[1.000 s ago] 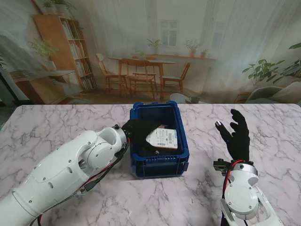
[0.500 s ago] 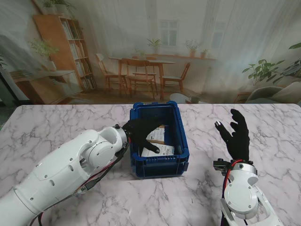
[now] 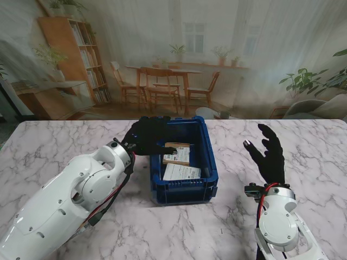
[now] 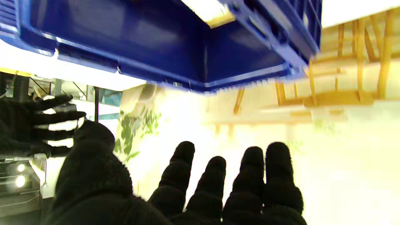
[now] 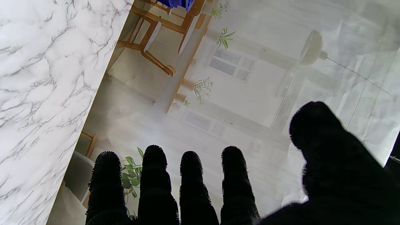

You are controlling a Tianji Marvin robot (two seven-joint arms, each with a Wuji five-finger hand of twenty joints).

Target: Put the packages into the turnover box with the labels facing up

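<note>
Your blue turnover box (image 3: 209,162) sits near the middle of the marble table (image 3: 54,146), at about 12 o'clock from you. Inside it lie two packages with their printed labels facing up: a tan package (image 3: 178,153) toward the far side, and a white package (image 3: 181,172) at 6 o'clock from it, close against the near wall. The two overlap or touch at their shared edge; you cannot tell which from the stand view.

Your left hand (image 3: 147,136) hovers over the box's left rim, at roughly 9 o'clock from the tan package. Its fingers (image 3: 162,150) are spread and hold nothing, with one dark fingertip reaching in over the box toward the tan package's left edge. In the left wrist view the same fingers (image 4: 182,170) fan out apart, with the box (image 4: 175,37) close ahead and only open air between them.

Your right hand (image 3: 268,154) stands at about 3 o'clock from the box, well apart from it, raised over bare marble with the palm turned toward the box. Its fingers (image 3: 265,138) are splayed wide and empty. The right wrist view confirms it: four fingers (image 5: 190,184) and the thumb are separated, nothing gripped.
</note>
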